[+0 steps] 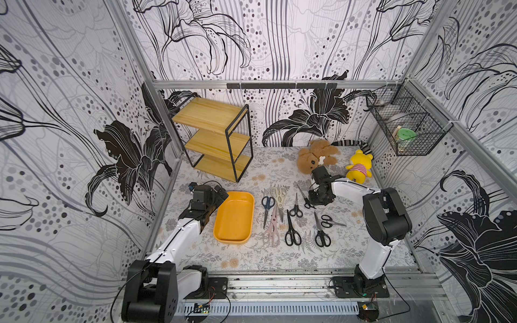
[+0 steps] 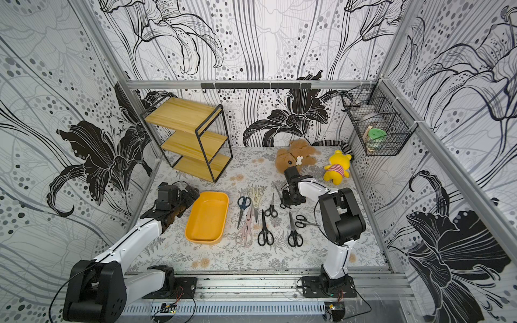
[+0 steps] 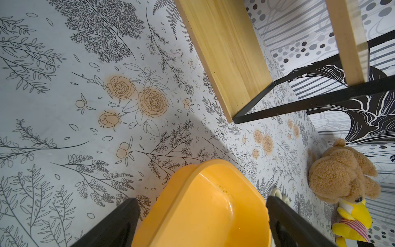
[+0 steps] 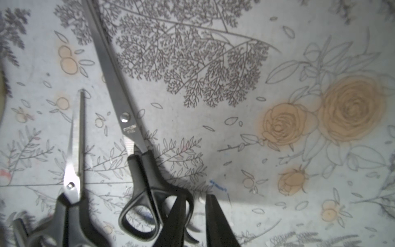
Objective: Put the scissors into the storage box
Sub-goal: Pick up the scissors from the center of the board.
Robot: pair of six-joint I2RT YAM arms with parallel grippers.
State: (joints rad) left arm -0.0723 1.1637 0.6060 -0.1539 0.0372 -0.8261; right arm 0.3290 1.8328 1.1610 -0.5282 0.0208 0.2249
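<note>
At 2 o'clock of the storage box, my right end effector straddles the black scissors' stiff bow, likely a surer hold than slick blades; grip unclear

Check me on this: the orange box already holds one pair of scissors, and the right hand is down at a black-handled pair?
Not quite. The storage box holds nothing yet, as both top views show; all the scissors lie on the table. The right hand is indeed down at a black-handled pair.
</note>
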